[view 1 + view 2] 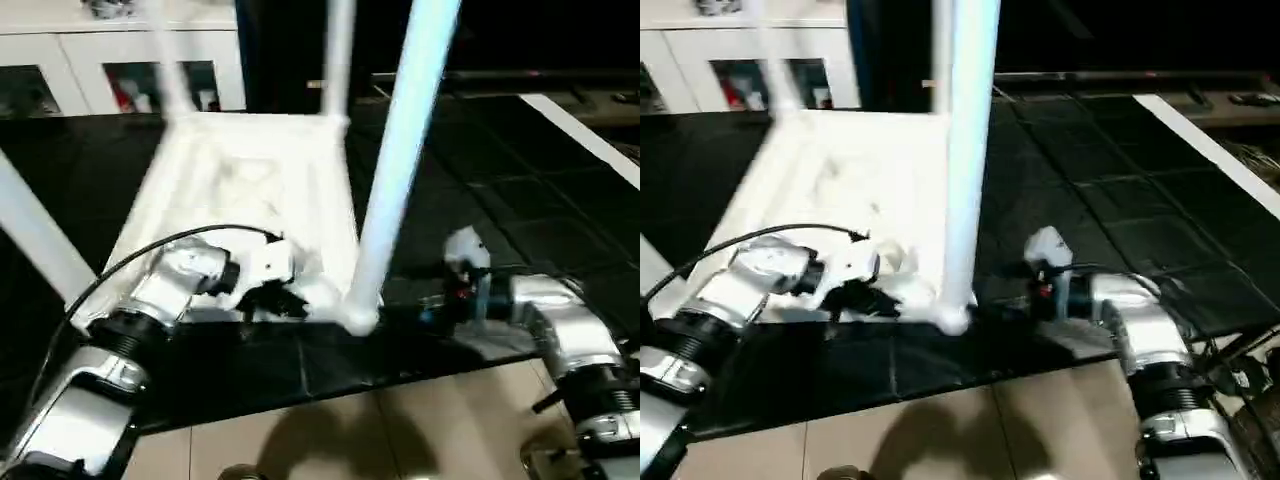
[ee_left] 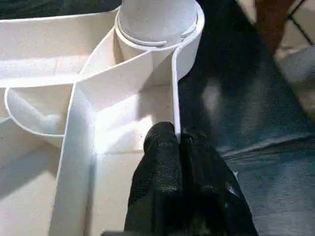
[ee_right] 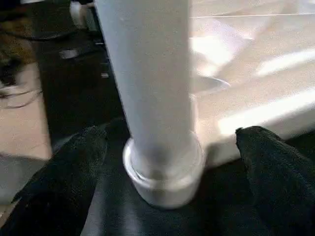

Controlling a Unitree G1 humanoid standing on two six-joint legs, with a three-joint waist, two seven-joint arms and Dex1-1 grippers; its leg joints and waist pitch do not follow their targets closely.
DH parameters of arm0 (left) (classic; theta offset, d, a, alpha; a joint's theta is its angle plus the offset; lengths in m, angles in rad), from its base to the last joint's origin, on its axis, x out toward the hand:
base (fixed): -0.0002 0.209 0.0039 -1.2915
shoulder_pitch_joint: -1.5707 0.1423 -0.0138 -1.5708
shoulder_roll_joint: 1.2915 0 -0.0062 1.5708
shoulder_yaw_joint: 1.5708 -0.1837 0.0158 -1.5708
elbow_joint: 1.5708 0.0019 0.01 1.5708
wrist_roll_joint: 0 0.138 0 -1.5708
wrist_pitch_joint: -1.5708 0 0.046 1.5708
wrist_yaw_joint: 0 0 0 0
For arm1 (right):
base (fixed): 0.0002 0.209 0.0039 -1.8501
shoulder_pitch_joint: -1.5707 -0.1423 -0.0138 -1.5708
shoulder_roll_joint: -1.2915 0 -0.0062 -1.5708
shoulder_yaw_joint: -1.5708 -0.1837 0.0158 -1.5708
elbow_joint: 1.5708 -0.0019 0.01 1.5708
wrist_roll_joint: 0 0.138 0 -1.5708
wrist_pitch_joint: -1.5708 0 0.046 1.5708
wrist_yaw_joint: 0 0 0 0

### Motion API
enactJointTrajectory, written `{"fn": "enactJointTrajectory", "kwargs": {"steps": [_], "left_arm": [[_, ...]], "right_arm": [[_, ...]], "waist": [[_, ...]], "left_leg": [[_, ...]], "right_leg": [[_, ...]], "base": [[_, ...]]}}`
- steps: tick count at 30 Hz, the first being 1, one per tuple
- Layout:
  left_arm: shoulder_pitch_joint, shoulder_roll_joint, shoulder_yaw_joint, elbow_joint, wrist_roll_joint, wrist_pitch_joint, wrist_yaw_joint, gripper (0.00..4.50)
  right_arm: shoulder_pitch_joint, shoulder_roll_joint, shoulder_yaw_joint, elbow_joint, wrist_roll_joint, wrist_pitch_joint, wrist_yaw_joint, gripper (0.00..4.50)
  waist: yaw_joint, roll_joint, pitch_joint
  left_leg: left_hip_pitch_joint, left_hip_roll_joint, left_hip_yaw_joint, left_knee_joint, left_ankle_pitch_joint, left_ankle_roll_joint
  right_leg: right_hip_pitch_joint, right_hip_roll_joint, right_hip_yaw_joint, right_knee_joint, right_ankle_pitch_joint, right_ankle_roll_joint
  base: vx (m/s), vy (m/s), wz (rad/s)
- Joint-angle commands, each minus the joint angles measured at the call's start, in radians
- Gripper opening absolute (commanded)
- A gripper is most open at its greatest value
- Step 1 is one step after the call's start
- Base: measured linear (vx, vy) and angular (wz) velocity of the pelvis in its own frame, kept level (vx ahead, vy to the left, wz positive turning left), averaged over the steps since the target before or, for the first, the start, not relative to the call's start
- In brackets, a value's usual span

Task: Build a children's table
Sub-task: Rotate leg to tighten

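Basically your children's table lies upside down on the black-covered workbench, ribbed underside up, so the leg sockets face you and legs can go in from above. At least four legs look mounted: the near right leg stands up out of the corner socket closest to you, another rises at the far right corner, one at the far left, and one shows at the left edge.

Your left gripper has its fingers pressed together on the thin frame wall just beside that socket, pinching it. My read: that hold is moving the table, which slides along with the gripper.

Your right gripper sits low at the base of the near right leg, fingers spread wide on either side of it, not touching. Looks staged to close on the leg and twist or seat it.

Beyond the table stands a white cabinet with glass doors; tan floor lies near you.
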Motion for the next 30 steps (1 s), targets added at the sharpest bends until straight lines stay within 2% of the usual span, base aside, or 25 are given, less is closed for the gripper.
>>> {"fn": "enactJointTrajectory", "kwargs": {"steps": [1, 6, 10, 15, 24, 30], "left_arm": [[-0.025, -0.015, -0.049, -0.009, -0.010, -0.051, -0.082, 0.00], [-0.031, -0.016, -0.056, 0.001, -0.004, -0.066, -0.093, 0.00], [-0.052, -0.022, -0.060, 0.040, 0.006, -0.100, -0.103, 0.00], [-0.059, -0.023, -0.061, 0.058, 0.013, -0.116, -0.101, 0.00], [-0.064, -0.029, -0.055, 0.092, 0.016, -0.134, -0.073, 0.00], [-0.070, -0.041, -0.039, 0.117, 0.018, -0.116, -0.031, 0.00]], "right_arm": [[-0.045, -0.016, 0.024, 0.013, 0.013, 0.007, 0.074, 4.21], [-0.061, -0.009, 0.035, 0.031, 0.010, 0.005, 0.091, 3.73], [-0.091, 0.008, 0.064, 0.081, -0.006, 0.002, 0.137, 3.43], [-0.101, 0.013, 0.074, 0.105, -0.009, -0.007, 0.160, 3.00], [-0.106, 0.022, 0.084, 0.122, -0.002, -0.015, 0.187, 2.15], [-0.092, 0.025, 0.086, 0.109, 0.005, -0.004, 0.200, 2.01]], "waist": [[-0.006, 0.002, -0.073], [-0.003, 0.002, -0.071], [-0.004, 0.001, -0.073], [-0.001, -0.001, -0.074], [-0.001, -0.002, -0.071], [0.001, -0.003, -0.071]], "left_leg": [[0.012, 0.024, 0.005, -0.059, -0.232, 0.050], [0.016, 0.026, 0.005, -0.061, -0.248, 0.038], [0.012, 0.024, 0.004, -0.059, -0.244, 0.037], [0.012, 0.024, 0.005, -0.058, -0.230, 0.043], [0.012, 0.025, 0.004, -0.059, -0.244, 0.038], [0.012, 0.024, 0.003, -0.059, -0.258, 0.034]], "right_leg": [[0.060, -0.049, 0.036, -0.058, -0.202, -0.238], [0.056, -0.050, 0.037, -0.059, -0.234, -0.232], [0.058, -0.050, 0.036, -0.060, -0.236, -0.230], [0.059, -0.050, 0.036, -0.057, -0.220, -0.234], [0.057, -0.052, 0.036, -0.059, -0.264, -0.221], [0.055, -0.052, 0.037, -0.062, -0.290, -0.212]], "base": [[0.000, 0.000, 0.00], [0.000, 0.000, 0.00], [0.000, 0.000, 0.00], [0.000, 0.000, 0.00], [0.000, 0.000, 0.00], [0.000, 0.000, 0.00]]}}
